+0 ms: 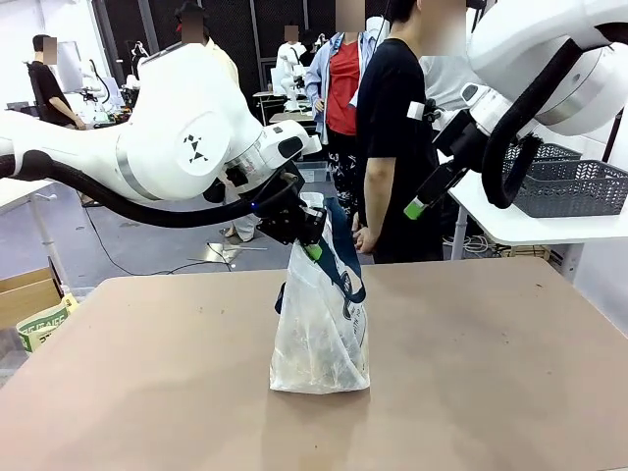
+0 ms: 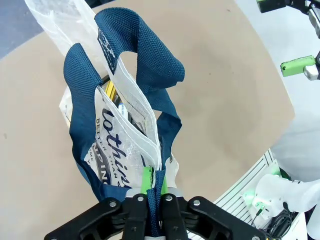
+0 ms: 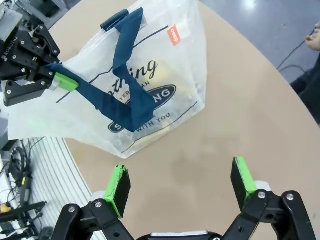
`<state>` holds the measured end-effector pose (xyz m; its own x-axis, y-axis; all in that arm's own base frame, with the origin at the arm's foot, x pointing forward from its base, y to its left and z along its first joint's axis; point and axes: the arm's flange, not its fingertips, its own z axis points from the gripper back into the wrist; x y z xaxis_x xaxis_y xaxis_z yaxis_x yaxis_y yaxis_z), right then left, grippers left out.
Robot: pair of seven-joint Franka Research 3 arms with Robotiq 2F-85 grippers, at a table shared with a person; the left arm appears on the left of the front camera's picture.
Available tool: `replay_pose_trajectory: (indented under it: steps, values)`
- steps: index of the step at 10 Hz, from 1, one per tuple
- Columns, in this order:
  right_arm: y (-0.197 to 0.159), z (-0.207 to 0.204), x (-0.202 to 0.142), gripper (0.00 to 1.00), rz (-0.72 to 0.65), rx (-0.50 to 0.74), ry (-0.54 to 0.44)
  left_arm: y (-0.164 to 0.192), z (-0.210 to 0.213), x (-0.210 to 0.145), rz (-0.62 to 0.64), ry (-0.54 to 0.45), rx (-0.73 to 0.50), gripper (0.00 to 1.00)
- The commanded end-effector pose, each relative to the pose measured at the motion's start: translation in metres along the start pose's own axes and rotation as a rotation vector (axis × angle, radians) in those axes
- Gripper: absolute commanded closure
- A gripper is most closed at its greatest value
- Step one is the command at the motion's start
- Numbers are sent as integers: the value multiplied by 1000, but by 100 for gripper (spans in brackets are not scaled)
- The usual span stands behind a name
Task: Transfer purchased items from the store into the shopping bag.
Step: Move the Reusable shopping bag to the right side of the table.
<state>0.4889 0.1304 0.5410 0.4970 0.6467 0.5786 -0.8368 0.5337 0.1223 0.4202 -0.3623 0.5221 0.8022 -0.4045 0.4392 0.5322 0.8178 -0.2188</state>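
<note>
The shopping bag (image 1: pixel 319 334) stands upright mid-table, translucent white with navy handles and an oval logo (image 3: pixel 145 112). My left gripper (image 1: pixel 310 247) is shut on one navy strap (image 2: pixel 157 187) at the bag's top, holding it up. Through the bag's mouth in the left wrist view a yellow-and-dark pack (image 2: pixel 111 92) shows inside; a pale yellowish item (image 3: pixel 162 70) shows through the bag's wall. My right gripper (image 1: pixel 417 208) hangs open in the air to the right of the bag, well above the table, its green pads (image 3: pixel 243 176) wide apart with nothing between them.
A person in black (image 1: pixel 392 147) stands at the far edge behind the bag. A dark grey mesh basket (image 1: pixel 569 186) sits on a white side table at right. A cardboard box (image 1: pixel 34 309) lies by the table's left edge. The brown tabletop (image 1: pixel 491 373) is bare around the bag.
</note>
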Motion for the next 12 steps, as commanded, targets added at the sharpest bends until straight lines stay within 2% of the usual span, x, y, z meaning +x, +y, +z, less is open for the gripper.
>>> replay_pose_trajectory:
  steps: [1,3,5,7,10,12]
  values:
    - [-1,1,4,0,-13,2,19,0,2,0,1,-2,0,100]
    - [-1,1,4,0,-13,2,19,0,0,0,0,0,0,100]
    - [-1,1,4,0,-13,2,19,0,17,24,17,90,111,100]
    - [-1,1,4,0,-13,2,19,7,49,43,-28,98,210,100]
    - [-1,1,4,0,-13,2,19,47,105,66,-2,76,330,100]
    - [-1,1,4,0,-13,2,19,85,133,63,22,37,409,100]
